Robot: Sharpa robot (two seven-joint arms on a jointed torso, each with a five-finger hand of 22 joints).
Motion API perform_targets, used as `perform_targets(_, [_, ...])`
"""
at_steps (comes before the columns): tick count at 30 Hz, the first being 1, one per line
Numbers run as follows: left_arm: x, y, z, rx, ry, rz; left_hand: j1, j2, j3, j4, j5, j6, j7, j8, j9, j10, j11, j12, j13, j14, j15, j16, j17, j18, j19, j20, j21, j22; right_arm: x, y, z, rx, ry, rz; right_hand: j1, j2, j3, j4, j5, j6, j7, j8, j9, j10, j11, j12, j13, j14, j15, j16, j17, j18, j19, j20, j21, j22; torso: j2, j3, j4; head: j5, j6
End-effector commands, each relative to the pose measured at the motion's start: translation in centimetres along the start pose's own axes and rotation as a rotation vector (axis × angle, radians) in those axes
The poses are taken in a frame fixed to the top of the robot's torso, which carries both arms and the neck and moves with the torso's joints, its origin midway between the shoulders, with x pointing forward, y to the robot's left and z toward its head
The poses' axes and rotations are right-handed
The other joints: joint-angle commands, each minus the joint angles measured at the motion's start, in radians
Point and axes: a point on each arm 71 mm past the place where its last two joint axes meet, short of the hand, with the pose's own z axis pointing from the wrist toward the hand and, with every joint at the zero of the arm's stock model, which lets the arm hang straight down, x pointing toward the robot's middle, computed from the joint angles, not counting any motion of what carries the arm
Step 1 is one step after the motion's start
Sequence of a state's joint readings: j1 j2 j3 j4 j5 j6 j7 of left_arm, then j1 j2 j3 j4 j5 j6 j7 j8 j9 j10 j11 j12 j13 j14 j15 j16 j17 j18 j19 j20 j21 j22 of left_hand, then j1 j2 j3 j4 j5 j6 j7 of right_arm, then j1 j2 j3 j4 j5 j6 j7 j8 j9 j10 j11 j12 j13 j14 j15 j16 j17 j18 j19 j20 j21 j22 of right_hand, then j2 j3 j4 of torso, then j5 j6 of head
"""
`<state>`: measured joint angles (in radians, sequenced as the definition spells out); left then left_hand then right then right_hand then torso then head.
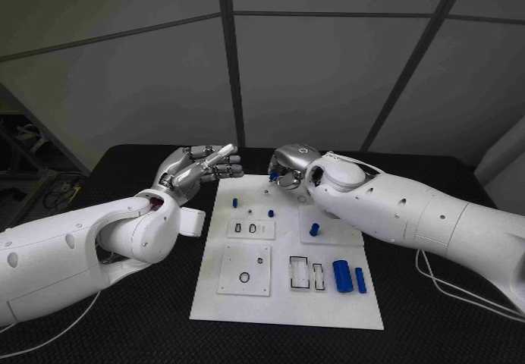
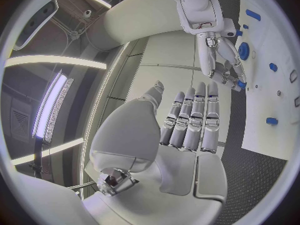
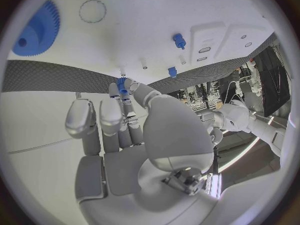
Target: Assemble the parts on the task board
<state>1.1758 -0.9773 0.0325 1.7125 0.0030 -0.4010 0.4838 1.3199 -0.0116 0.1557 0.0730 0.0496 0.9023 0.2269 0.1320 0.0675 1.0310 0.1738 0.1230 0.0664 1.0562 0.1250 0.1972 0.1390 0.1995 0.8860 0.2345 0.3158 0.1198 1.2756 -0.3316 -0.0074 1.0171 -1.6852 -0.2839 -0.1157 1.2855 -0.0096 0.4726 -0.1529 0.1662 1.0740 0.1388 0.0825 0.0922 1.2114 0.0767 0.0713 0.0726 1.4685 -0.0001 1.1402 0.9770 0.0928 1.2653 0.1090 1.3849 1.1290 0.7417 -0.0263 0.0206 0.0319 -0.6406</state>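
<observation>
- My right hand (image 1: 291, 168) is hovering over the far edge of the white rectangular task board (image 1: 287, 303), its fingers curled downward.
- In my right wrist view, the thumb and a fingertip (image 3: 125, 83) of that hand (image 3: 125, 130) are pinching a small blue part (image 3: 121, 81); it is sitting right at the fingertips, just off the board's edge (image 3: 150, 15) and above the black table.
- My left wrist view is showing the same pinch from the other side: my right hand (image 2: 222, 60) is reaching down with the blue piece (image 2: 241, 84) at its fingertips.
- My left hand (image 1: 200, 171) is hanging just beside the board's far left corner, palm raised, fingers together and straight, holding nothing; in my left wrist view the fingers (image 2: 194, 117) are lying side by side and extended.
- My two hands are sitting near each other but apart.
- On the board, two long blue cylinders (image 1: 342, 275) are lying side by side near the right edge, a short blue peg (image 1: 314, 228) is standing on a raised white block, and another small blue peg (image 1: 235, 202) is standing near the far left.
- A toothed blue gear wheel (image 3: 36, 31) is lying flat on the board.
- The black table (image 1: 438, 334) is carrying the board at its middle.
</observation>
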Motion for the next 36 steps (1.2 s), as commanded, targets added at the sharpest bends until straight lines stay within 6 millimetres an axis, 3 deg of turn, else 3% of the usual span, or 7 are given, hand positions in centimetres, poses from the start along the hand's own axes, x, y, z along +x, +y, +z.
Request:
perform_targets(1, [0.30, -0.18, 0.06, 0.008, 0.018, -0.005, -0.011, 0.002, -0.004, 0.000, -0.002, -0.004, 0.012, -0.005, -0.001, -0.004, 0.006, -0.004, 0.000, -0.002, 0.006, -0.005, 0.001, -0.017, 0.000, 0.005, -0.005, -0.001, -0.02, 0.20, 0.19, -0.012, 0.011, -0.001, 0.001, -0.005, 0.006, 0.000, 0.004, 0.000, 0.007, 0.006, 0.001, -0.004, 0.003, -0.006, 0.001, 0.011, -0.003, 0.005, 0.000, -0.006, 0.007, -0.002, 0.005, 0.001, 0.000, -0.0001, -0.0001, 0.004, -0.003])
perform_targets(36, [0.80, -0.31, 0.24, 0.010, 0.032, -0.011, -0.011, 0.003, -0.006, 0.000, -0.002, -0.003, 0.012, -0.006, -0.001, -0.004, 0.006, -0.005, 0.000, -0.002, 0.006, -0.006, 0.002, -0.017, 0.001, 0.005, -0.006, -0.002, 0.69, 0.30, 1.09, 0.011, 0.071, -0.013, -0.004, -0.012, 0.011, 0.005, 0.004, -0.010, 0.011, -0.002, -0.001, -0.016, 0.008, -0.009, -0.002, 0.009, 0.001, 0.005, -0.004, -0.004, -0.003, 0.001, 0.001, -0.009, 0.000, -0.0003, -0.0014, 0.011, -0.017])
